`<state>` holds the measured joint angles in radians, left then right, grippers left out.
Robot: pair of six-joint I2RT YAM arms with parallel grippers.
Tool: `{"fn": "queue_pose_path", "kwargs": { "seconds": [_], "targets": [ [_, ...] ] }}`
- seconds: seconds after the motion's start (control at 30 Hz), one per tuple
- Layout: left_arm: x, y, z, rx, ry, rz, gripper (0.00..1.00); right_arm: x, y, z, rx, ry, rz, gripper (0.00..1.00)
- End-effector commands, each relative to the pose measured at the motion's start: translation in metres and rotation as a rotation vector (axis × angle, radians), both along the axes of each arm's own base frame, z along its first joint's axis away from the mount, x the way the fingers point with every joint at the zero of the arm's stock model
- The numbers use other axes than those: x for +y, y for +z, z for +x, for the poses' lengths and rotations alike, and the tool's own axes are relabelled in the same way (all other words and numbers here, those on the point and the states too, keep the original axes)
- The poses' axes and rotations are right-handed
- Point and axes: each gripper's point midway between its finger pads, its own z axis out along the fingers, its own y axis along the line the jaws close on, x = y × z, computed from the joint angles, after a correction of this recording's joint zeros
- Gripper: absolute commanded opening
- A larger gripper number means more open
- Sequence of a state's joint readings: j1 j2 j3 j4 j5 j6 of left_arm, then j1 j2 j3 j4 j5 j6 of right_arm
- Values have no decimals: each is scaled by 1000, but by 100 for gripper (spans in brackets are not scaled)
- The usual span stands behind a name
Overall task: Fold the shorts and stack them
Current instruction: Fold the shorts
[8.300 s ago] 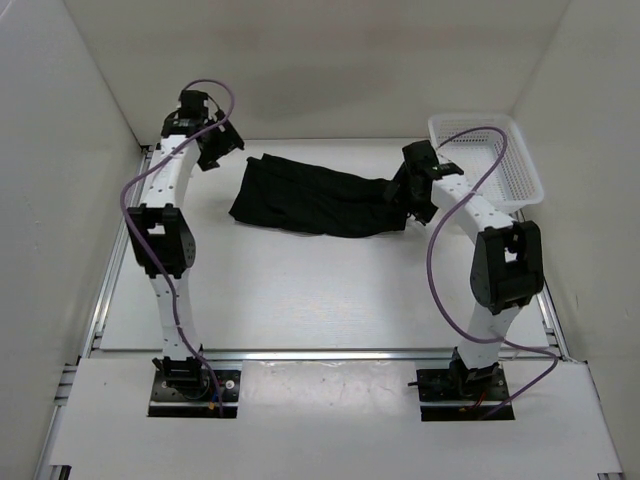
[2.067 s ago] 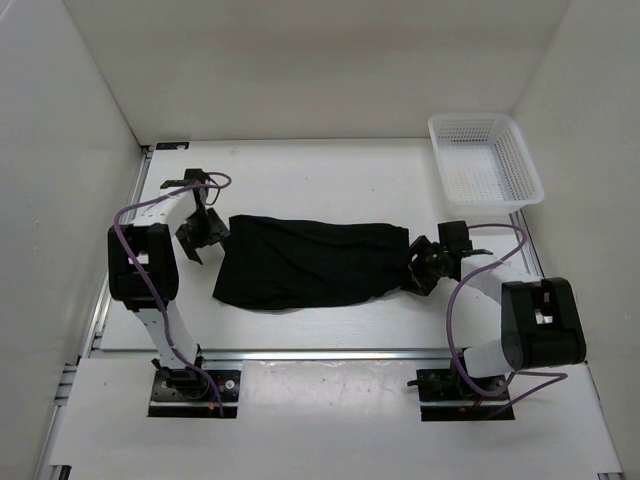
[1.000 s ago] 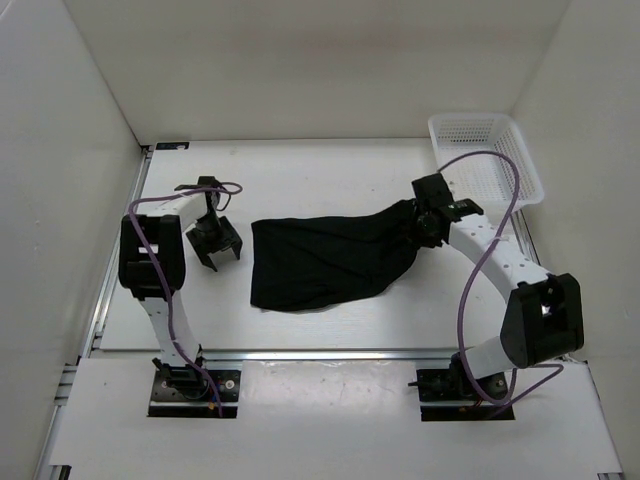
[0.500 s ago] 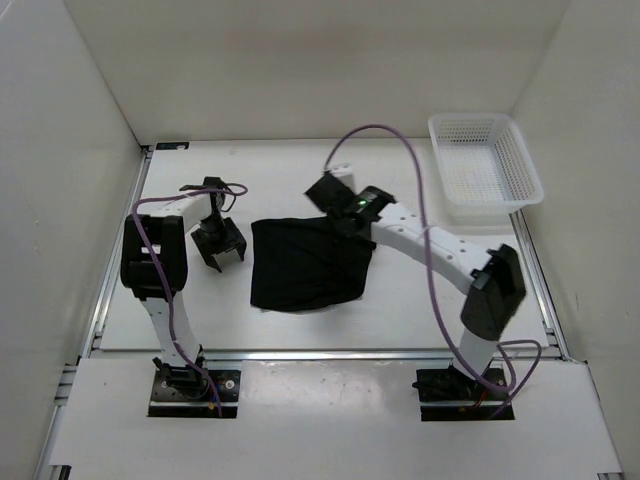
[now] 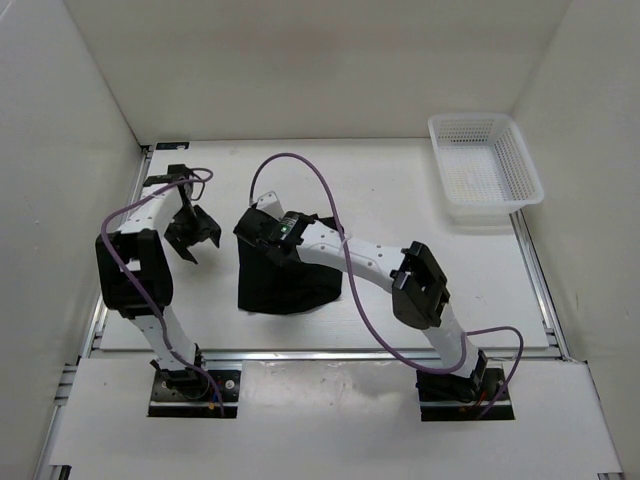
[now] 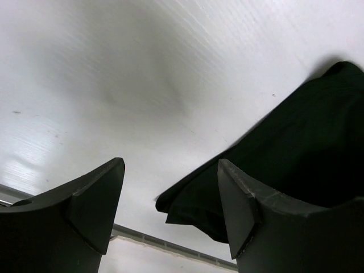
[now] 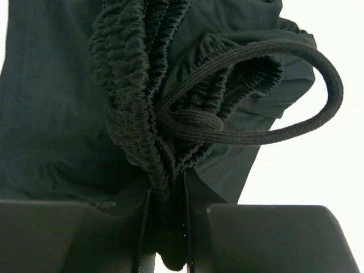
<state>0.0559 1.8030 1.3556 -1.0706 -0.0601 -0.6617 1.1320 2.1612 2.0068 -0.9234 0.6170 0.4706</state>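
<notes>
Pinches the gathered elastic waistband [image 7: 133, 102] of the plain black soft-fabric shorts [image 5: 290, 285] in the right gripper [image 7: 168, 227], reaching across their left end on the white table [image 5: 400, 190], probably to double them over. Holds the left gripper [image 6: 170, 210] agape and empty beside the cloth, out of the fold's way.

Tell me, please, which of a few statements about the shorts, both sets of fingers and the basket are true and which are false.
1. The right fingers are clamped on the gathered waistband of the shorts. True.
2. The left fingers hold a corner of the shorts. False: they stand open over the bare table, beside the fabric and gripping nothing.
3. The shorts lie inside the white basket. False: they lie on the table, and the basket stands apart at the far right corner.
4. A loop of drawstring sticks out of the waistband. True.
</notes>
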Motion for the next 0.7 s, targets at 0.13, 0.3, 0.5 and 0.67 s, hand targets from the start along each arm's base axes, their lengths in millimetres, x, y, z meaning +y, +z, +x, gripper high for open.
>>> {"fn": "queue_pose_path", "kwargs": {
  "seconds": [0.13,0.3,0.5,0.67],
  "targets": [
    [10,22,1,-43,51,5,77,13,22,-1,-48,27,34,0],
    [11,22,1,-50,59,-4,77,37,26,-7,-50,100,95,0],
    [25,24,0,-48,83,18,77,77,44,-21,-6,196,208,92],
    [36,35,2,-66,106,49,77,61,110,-34,-55,210,389,100]
  ]
}}
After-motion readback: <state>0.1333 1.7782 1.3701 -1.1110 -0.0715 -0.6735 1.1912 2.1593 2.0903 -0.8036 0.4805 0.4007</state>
